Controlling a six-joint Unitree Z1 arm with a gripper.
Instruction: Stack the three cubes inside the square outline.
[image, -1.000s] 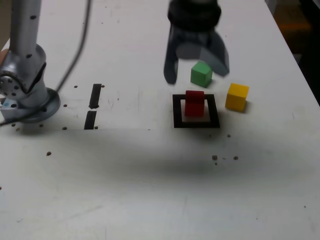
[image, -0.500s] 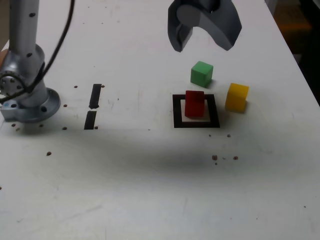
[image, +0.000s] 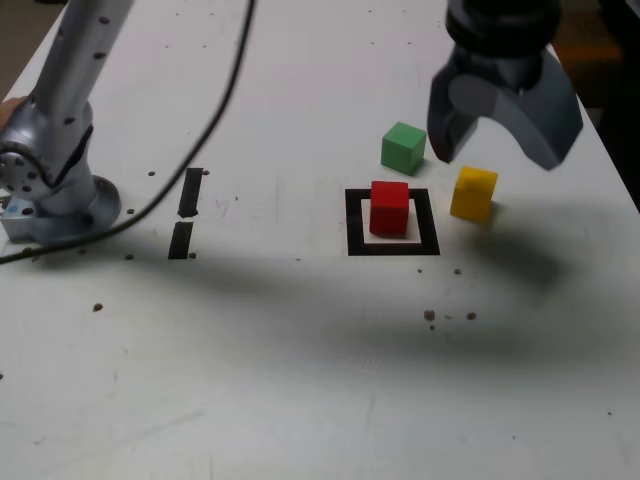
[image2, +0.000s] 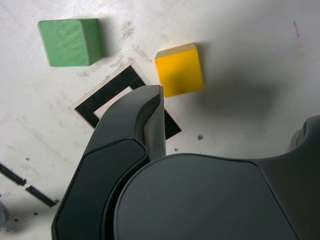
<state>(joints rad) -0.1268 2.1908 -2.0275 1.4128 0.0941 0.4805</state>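
White table, red cube sitting in the outline, green cube behind it, gripper spread wide and empty, hovering over the yellow cube

Two short black strips lie end to end on the white table, which is dotted with small dark specks.

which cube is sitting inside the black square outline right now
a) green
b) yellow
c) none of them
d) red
d, the red cube stands on the white inside of the square outline, while the green cube and the yellow cube sit on the table outside it.
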